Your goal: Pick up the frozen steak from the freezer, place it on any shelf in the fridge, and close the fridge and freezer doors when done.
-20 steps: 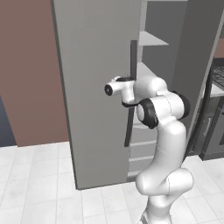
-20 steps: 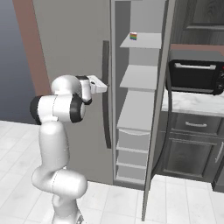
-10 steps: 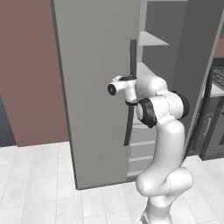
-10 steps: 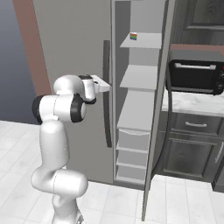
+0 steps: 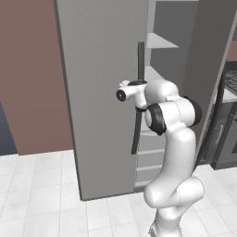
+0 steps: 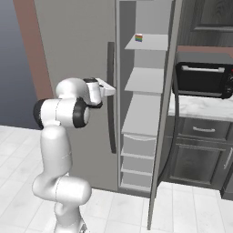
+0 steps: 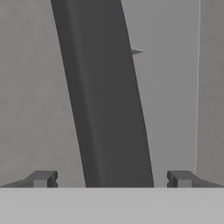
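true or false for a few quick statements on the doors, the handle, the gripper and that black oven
1. The gripper is open, with the dark door handle running between its fingertips. True.
2. Both tall grey doors are shut. False: the wide door is closed, but the narrow door stands swung open, showing grey shelves and drawers.
3. A small multicoloured item sits on an upper shelf of the open compartment. True.
4. The black oven stands on the floor tiles. False: it rests on the pale countertop above the dark cabinets.
5. The gripper is shut on a reddish-brown lump. False: nothing is held; its jaws stand apart around the handle.
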Controlling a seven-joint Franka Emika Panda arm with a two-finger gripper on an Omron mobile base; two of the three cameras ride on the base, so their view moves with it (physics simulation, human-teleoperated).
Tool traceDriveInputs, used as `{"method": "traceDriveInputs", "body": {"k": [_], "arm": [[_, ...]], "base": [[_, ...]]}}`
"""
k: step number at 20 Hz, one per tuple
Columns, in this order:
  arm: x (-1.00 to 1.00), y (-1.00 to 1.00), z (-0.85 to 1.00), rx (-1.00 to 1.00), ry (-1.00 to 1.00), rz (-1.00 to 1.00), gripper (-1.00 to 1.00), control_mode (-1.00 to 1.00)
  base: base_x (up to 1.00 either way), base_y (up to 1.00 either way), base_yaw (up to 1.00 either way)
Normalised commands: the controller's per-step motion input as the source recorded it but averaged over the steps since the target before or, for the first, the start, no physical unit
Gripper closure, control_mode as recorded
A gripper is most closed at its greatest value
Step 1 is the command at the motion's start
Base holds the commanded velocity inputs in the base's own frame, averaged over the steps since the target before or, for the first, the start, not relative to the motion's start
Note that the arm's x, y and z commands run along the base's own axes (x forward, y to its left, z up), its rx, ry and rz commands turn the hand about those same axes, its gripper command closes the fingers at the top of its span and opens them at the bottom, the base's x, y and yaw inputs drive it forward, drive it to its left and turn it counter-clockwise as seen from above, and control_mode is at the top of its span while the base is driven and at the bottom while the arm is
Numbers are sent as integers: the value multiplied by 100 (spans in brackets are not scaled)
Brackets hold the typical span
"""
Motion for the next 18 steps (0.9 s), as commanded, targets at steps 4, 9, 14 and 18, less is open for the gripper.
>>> {"method": "traceDriveInputs", "body": {"k": [4, 9, 14, 18], "arm": [[38, -12, 0, 0, 0, 0, -100, -100], [20, -10, 15, 2, 0, 1, -100, -100], [-18, 0, 69, 0, 0, 0, -100, -100], [-11, 0, 90, 0, 0, 0, -100, -100]], "base": [[0, 0, 0], [0, 0, 0], [0, 0, 0], [0, 0, 0]]}}
